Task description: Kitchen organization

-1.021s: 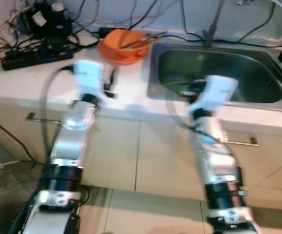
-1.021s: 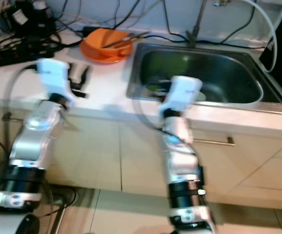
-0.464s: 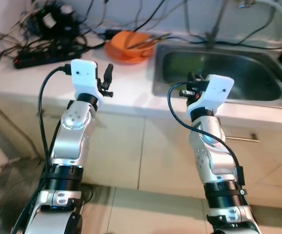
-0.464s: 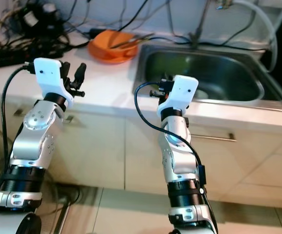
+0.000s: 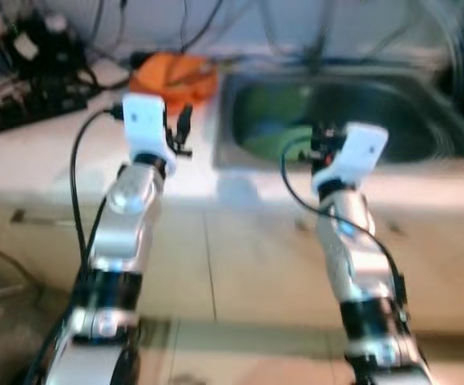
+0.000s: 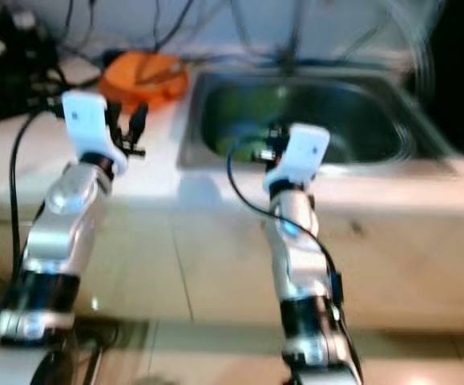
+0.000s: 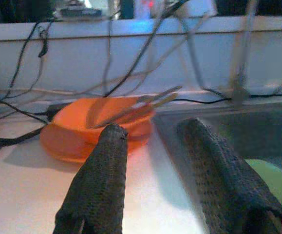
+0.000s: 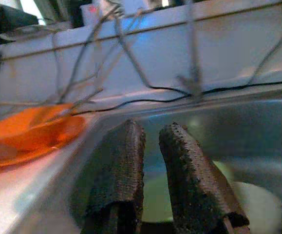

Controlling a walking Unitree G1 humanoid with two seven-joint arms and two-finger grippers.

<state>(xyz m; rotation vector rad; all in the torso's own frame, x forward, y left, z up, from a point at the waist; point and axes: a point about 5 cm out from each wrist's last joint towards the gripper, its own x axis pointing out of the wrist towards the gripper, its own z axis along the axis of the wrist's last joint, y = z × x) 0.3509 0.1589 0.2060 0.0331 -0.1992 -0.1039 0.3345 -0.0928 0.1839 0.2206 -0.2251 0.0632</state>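
From the head, you see both arms raised before the counter [image 5: 47, 160], nothing held. The left gripper [image 5: 179, 132] hovers near the orange bowl [image 5: 171, 76]; the right gripper [image 5: 321, 144] sits at the sink [image 5: 424, 104] edge, likely staged for reaching. Left wrist: fingers [image 7: 99, 180] spread, bowl with utensils ahead. Right wrist: fingers [image 8: 126, 165] nearly together, empty, over the basin. Cables clutter the back wall.

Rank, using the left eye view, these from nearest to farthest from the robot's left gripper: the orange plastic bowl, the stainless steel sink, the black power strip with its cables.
1. Orange plastic bowl: just beyond the left gripper, on the white counter.
2. Stainless steel sink: its near-left rim lies to the gripper's right, almost as close.
3. Black power strip: far off on the left of the counter, among cables.
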